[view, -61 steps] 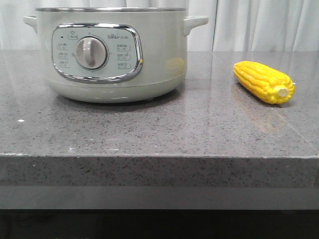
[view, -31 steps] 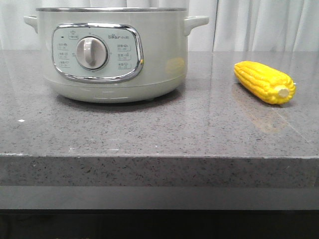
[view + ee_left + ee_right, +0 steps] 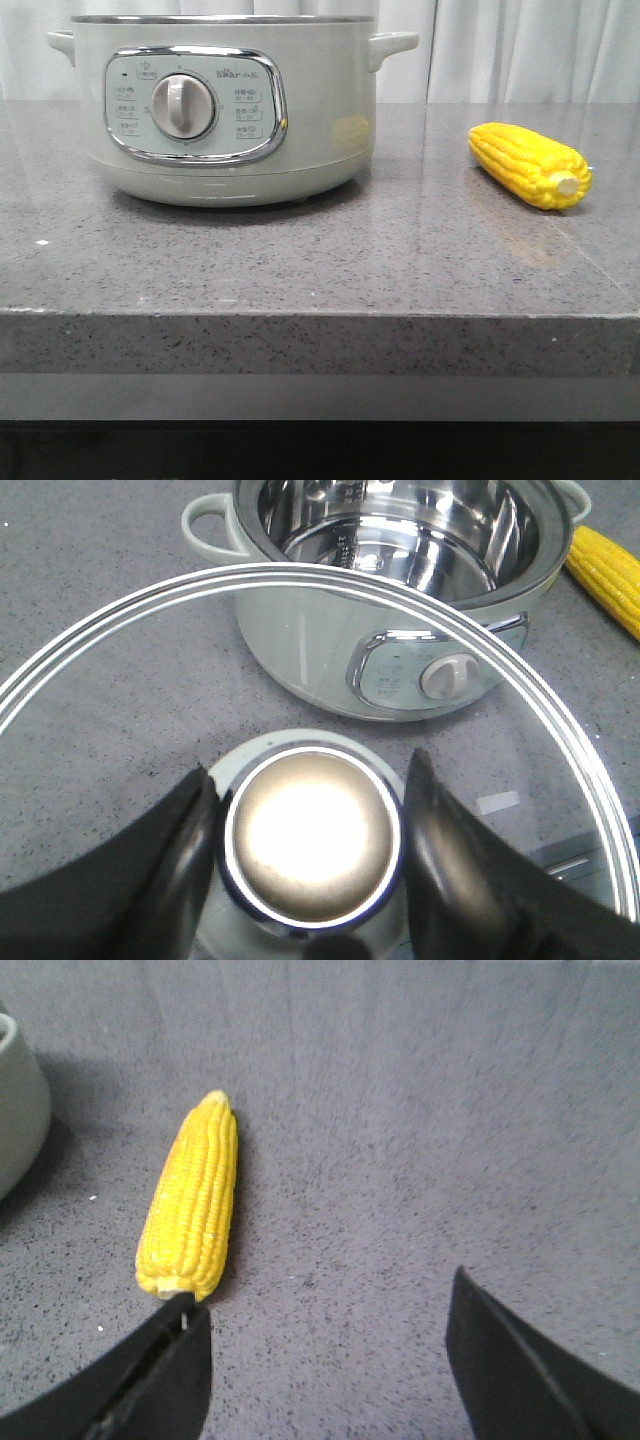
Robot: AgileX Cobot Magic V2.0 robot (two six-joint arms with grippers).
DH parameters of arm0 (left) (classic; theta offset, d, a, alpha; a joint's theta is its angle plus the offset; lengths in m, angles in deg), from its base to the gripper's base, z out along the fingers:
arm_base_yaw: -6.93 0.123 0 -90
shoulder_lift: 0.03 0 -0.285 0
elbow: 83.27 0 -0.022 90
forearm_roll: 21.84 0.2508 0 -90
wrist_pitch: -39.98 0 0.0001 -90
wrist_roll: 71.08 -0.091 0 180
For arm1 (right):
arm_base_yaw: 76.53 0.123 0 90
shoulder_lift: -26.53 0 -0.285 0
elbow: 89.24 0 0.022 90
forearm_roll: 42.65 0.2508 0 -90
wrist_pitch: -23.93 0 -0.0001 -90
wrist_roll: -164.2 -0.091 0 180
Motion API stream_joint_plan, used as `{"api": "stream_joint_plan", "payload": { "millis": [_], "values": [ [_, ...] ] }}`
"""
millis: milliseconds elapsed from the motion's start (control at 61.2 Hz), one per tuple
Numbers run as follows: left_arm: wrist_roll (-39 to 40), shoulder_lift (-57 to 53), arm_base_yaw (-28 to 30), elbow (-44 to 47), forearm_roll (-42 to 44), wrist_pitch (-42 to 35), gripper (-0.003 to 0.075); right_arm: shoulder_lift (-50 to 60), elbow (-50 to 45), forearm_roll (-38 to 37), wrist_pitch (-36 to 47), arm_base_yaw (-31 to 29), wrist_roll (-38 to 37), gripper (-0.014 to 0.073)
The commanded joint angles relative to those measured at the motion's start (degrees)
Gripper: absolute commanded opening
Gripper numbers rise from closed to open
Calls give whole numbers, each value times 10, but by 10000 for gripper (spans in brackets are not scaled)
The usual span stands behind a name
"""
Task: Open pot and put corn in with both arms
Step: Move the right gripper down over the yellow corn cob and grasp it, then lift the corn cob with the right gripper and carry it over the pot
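I see a grey speckled stone counter [image 3: 300, 270] filling most of the front view, its polished top catching soft reflections from bright, even light. Its thick front edge [image 3: 320, 345] runs straight across near me, with a paler grey band below it and a dark strip at the very bottom. At the far side hangs a white curtain [image 3: 520, 50] in loose vertical folds, spanning left to right
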Motion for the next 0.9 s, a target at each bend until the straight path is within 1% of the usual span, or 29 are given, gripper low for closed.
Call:
{"api": "stream_joint_plan", "payload": {
  "millis": [0,114,229,441,752,883],
  "values": [
    [4,-2,-2,-22,0,-84,221,-76,60,17,10,0,1,511],
    [4,-2,-2,-22,0,-84,221,-175,135,17,-53,2,2,511],
    [4,-2,-2,-22,0,-84,221,-246,197,17,-91,17,2,511],
    [4,-2,-2,-22,0,-84,221,-346,279,17,-98,57,2,511],
    [4,-2,-2,-22,0,-84,221,-473,354,18,-113,98,2,511],
    [4,-2,-2,-22,0,-84,221,-508,376,18,-111,110,2,511]
  ]
}}
